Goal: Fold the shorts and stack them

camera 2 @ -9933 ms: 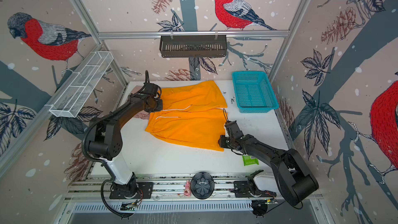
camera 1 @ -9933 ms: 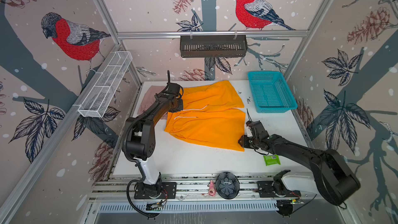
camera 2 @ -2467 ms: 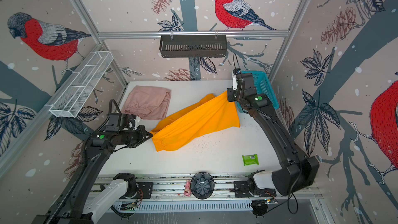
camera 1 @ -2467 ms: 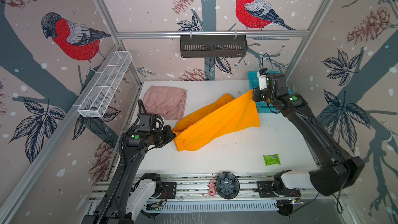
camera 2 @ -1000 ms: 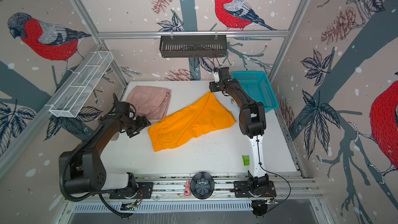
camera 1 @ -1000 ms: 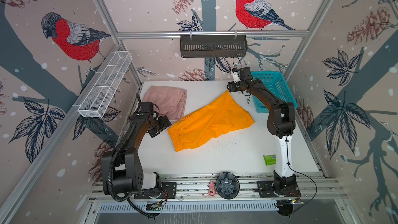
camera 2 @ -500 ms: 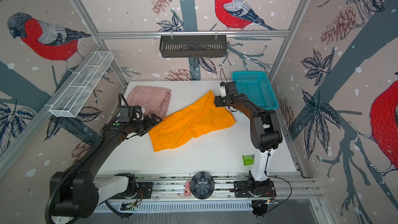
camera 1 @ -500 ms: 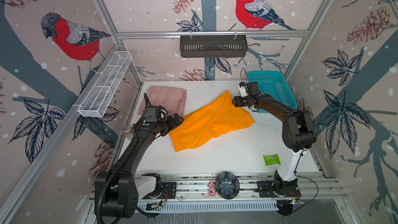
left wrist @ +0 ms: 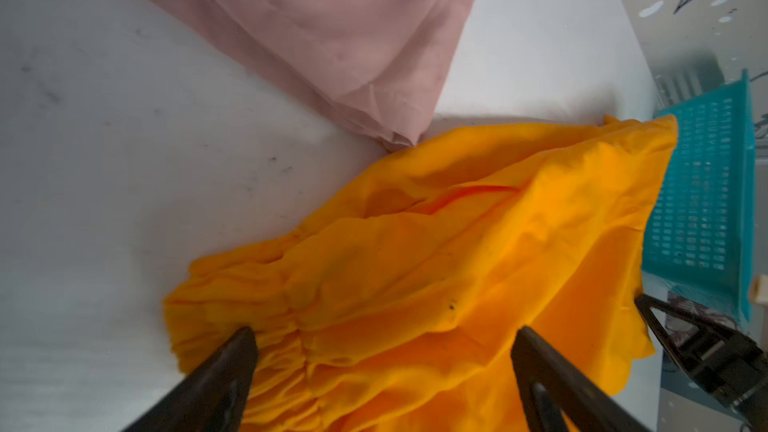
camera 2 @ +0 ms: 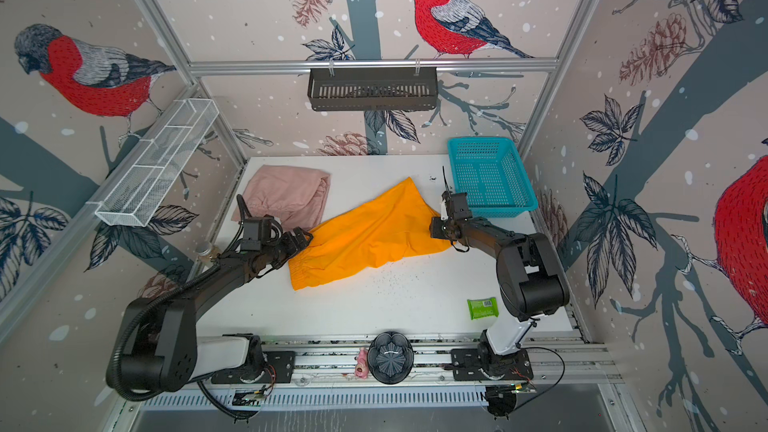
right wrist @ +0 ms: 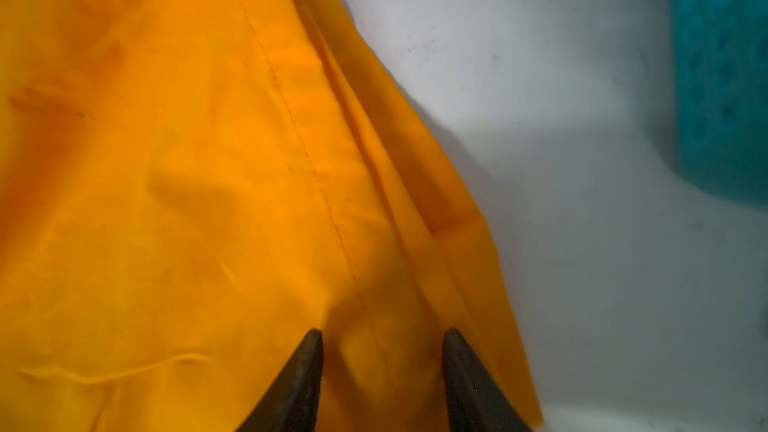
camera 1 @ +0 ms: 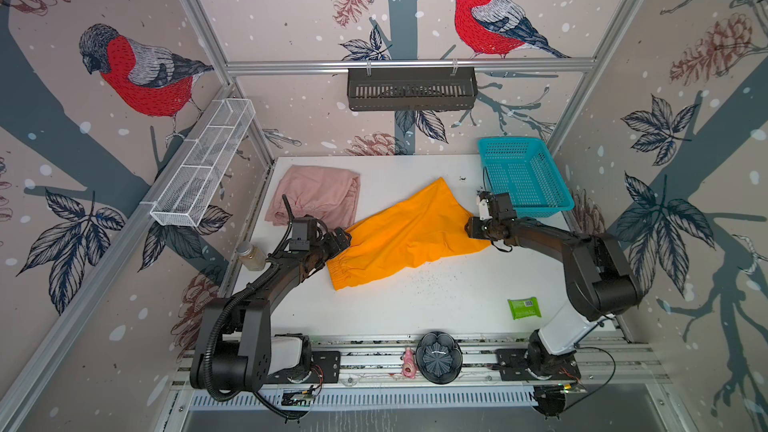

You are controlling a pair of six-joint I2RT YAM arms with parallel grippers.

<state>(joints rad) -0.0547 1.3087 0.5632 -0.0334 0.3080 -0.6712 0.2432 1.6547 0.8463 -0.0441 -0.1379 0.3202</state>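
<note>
Orange shorts (camera 1: pixel 407 238) between left hand (camera 1: pixel 344 238) and right hand (camera 1: pixel 471 228)

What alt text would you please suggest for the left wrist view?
The open left gripper straddles the gathered waistband of crumpled orange shorts lying on a white table. Beyond them lie the pink shorts, one corner meeting the orange fabric, and a teal basket sits past the orange shorts' far end.
</note>
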